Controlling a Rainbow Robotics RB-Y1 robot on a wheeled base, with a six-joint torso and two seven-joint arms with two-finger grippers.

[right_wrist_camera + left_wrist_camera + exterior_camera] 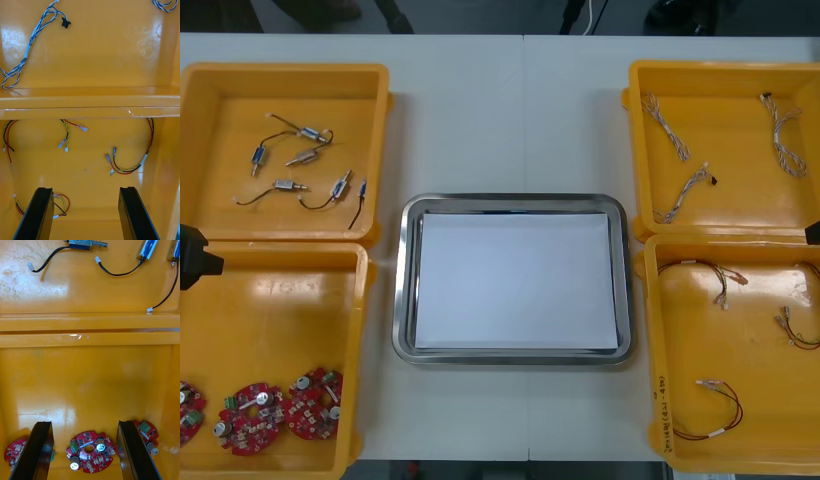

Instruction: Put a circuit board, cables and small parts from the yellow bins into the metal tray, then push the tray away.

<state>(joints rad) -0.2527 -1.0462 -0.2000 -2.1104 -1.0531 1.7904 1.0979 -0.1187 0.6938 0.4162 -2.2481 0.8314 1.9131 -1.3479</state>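
**Left pincer set over bare bin floor; tray not yet loaded.**

The left pincer (84, 423) hangs over the near left bin (90, 382), fingers apart, with the middle board (90, 452) lying closer to the near edge. The right pincer (86, 189), also apart, hovers above red and yellow cables (129, 165). The tray (405, 290) sits mid-counter (510, 110), white inside. Best to move back toward the near edge, drop down, straddle the middle board and grip its rim. Keep clear of the neighbouring board (148, 433) beside one finger, then lift above the bin wall before crossing.

No text can be read for certain. Small dark writing marks the rim of the yellow bin (657, 404) at four o'clock. It is illegible.
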